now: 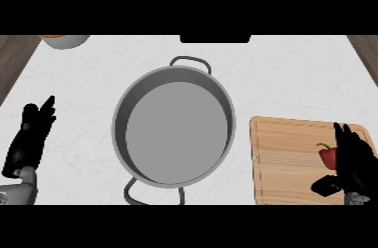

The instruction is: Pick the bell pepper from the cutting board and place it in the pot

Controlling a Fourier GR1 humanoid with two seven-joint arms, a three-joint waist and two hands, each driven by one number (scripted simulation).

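1. Two hands on my screen, one at each lower side of the head view, over a white marbled counter (295, 77) with dark wood showing at its left and right edges
2. Left hand (33, 129): black, at the view's left edge, fingers straight and pointing up the frame, holding nothing; I log it as resting, well apart from the pot
3. Right hand (356, 159): black, at the view's right edge, over the right part of the cutting board; its fingers run up past the bell pepper's right side and its thumb sits below the pepper. I cannot tell from here whether the fingers are closed on the pepper or only beside it
4. Bell pepper (328, 156): red, green stem at its top, lying on the cutting board's right part, partly hidden by the right hand; it is not in the pot
5. Cutting board (288, 162): light wood, rounded corners, just right of the pot and not touching it as far as I can see
6. Pot (174, 129): grey metal, wide and shallow, oval from this angle, a loop handle at its far rim and another at its near rim; I see only its bare grey bottom
7. Bowl (65, 40): pale, with something orange inside, cut off at the counter's far left corner
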